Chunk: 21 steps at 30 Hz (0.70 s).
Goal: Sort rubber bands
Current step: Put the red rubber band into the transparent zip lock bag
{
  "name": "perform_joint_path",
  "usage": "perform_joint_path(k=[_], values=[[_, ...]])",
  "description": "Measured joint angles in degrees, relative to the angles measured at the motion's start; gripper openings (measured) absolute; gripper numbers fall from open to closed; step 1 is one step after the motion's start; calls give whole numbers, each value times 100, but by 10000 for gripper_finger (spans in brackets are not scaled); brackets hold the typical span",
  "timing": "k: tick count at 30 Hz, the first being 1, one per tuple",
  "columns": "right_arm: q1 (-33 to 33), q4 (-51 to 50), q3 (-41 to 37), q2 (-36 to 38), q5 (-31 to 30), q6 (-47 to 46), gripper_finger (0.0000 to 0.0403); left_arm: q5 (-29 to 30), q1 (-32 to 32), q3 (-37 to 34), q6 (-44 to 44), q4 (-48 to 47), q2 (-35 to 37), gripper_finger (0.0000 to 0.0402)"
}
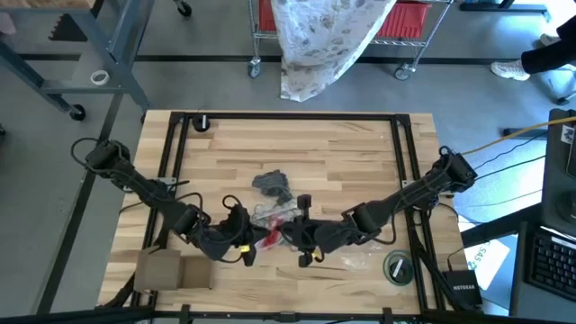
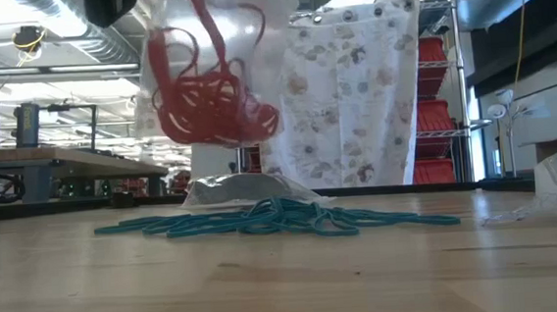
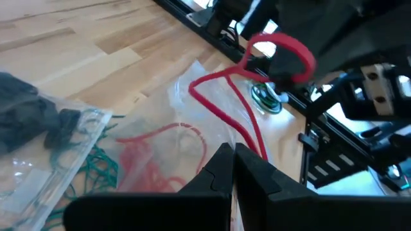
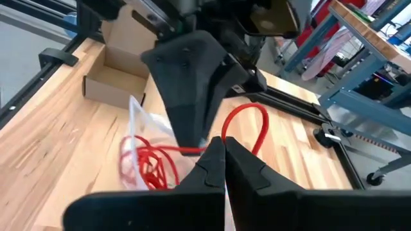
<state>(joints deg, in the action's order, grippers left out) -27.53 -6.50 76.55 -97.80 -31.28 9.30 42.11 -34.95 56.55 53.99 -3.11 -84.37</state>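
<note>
Both grippers, the left gripper (image 3: 232, 160) and the right gripper (image 4: 223, 154), meet tip to tip above the table (image 1: 360, 153), each clamped shut on one red rubber band (image 4: 247, 122) stretched between them, over a clear bag (image 4: 138, 128) holding more.

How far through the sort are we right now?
Done: the dark bands look bagged, mid-table. In hand: the shut left gripper pinches a clear bag of red bands lifted off the table, and the shut right gripper one red band at its mouth. Left: the teal bands lie loose on the table.
</note>
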Motion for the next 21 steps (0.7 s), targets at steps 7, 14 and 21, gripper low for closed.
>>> perform_joint_path(k=[7,14,21], values=[[18,2,0,0,-64,-16,6,-2,-39,0,-4,-35,2,1],[18,-2,0,2,-22,-384,88,-2,-39,0,-19,-50,0,1],[-115,-868,300,208,185,-156,164,-2,-39,0,-18,-46,1,1]])
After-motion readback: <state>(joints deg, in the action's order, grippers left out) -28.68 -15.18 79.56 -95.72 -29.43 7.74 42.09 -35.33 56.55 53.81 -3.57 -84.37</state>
